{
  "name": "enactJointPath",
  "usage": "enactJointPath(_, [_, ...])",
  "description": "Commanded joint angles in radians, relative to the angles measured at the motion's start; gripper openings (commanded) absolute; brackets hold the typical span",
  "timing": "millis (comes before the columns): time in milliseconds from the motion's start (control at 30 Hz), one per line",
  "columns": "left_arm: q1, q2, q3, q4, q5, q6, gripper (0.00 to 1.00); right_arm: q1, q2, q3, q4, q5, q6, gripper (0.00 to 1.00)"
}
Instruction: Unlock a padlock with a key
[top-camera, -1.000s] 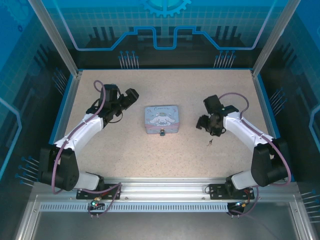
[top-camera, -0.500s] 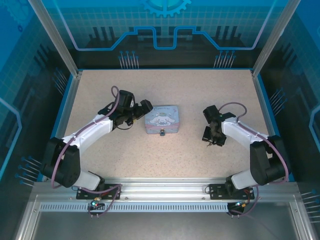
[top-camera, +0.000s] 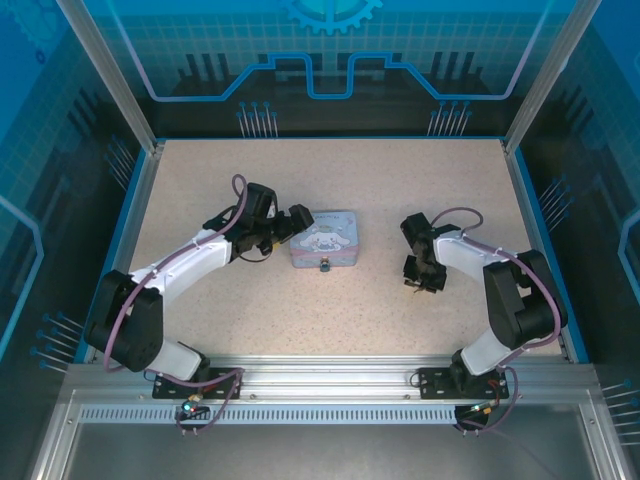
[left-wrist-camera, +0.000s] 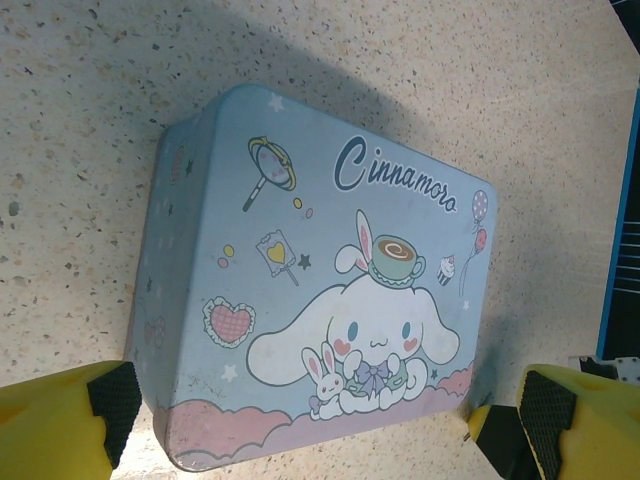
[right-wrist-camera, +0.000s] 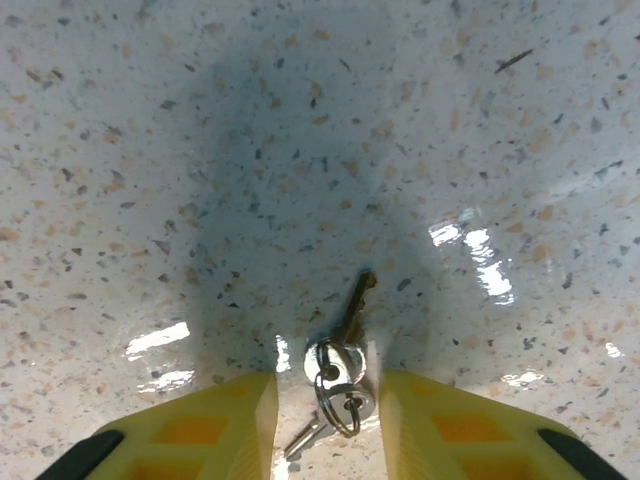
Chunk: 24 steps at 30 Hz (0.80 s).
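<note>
The key lies flat on the speckled table, on a small ring with a second key, between the yellow fingers of my right gripper. Those jaws stand narrowly apart, with a thin gap on each side of the key's head. From above, my right gripper is low over the table, right of the tin. The padlock hangs at the front edge of the pale cartoon tin. My left gripper is wide open at the tin's left side, its fingers higher than the tin.
Blue rails edge the tabletop, with aluminium posts at the back corners. Bare table lies in front of the tin and between the two arms.
My left gripper has swung right, up to the tin. My right gripper has come down and inward over the key, and its jaws have narrowed around it.
</note>
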Motion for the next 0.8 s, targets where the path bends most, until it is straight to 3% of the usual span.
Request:
enactJointPath(0, [-0.008, -0.006, 0.026, -0.019, 0.021, -0.008, 0.99, -0.009, 0.008, -0.013, 0.012, 0.013, 0.002, 0.30])
enactJointPath(167, [-0.011, -0.007, 0.030, -0.020, 0.025, -0.005, 0.99, -0.019, 0.008, -0.027, 0.017, 0.019, -0.006, 0.24])
enactJointPath(300, [-0.012, -0.021, 0.022, -0.025, 0.028, 0.001, 0.99, -0.030, -0.003, -0.035, 0.018, 0.007, -0.031, 0.02])
enactJointPath(467, [-0.012, -0.070, 0.015, -0.080, 0.006, 0.013, 0.99, -0.027, -0.092, -0.022, 0.004, -0.045, -0.109, 0.00])
enactJointPath(667, [-0.011, -0.183, -0.032, -0.090, -0.021, 0.000, 0.99, 0.010, -0.313, -0.006, 0.127, -0.412, -0.218, 0.00])
enactJointPath(767, [-0.010, -0.179, -0.032, -0.043, 0.075, 0.012, 0.99, 0.029, -0.353, -0.006, 0.235, -0.623, -0.218, 0.00])
